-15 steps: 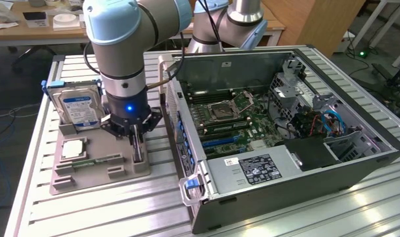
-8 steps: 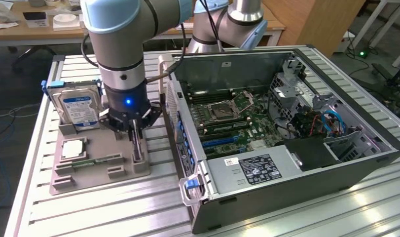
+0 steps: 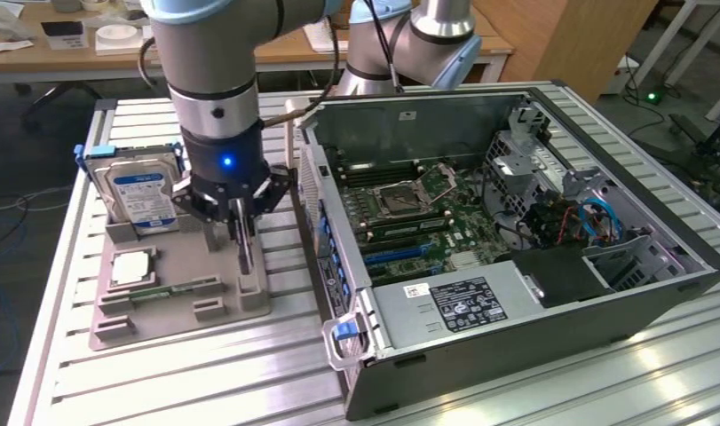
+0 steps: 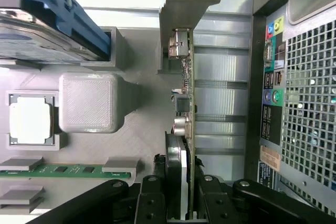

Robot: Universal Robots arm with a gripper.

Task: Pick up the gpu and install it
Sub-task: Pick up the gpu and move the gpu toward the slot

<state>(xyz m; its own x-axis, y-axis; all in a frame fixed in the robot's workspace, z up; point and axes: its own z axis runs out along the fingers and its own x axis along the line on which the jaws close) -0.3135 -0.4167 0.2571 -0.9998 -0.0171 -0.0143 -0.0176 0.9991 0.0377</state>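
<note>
**While the computer case [image 3: 644, 306] lies open, the gripper [image 3: 243, 257] is clamped on the graphics card [image 3: 246, 268]**

As the arm hangs straight down over the grey tray [image 3: 182, 319], the gripper is right down at the graphics card, one finger on each side. The card stands on edge, thin and dark, along the side of the tray nearest the case. And the wrist view confirms it: the black fingers [image 4: 152, 200] sit tight against both faces of the card, with no gap showing either side. Whether its lower edge rests in the tray slot or just clear of it, I cannot tell.

Now the layout, reading the exterior view as a clock face. The tray sits at nine o'clock from the case, both on the slatted metal bench [image 3: 217, 386]. From the gripper, the hard drive [image 3: 140, 197] stands upright at ten o'clock. The processor chip [image 3: 132, 266] lies flat at nine, and the green memory stick [image 3: 158, 291] lies in its cradle at eight. At three o'clock, inside the case, the motherboard [image 3: 431, 222] faces up. On the wrist view the case's rear port panel [image 4: 273, 77] runs alongside the card, with a strip of bare bench between them.
</note>
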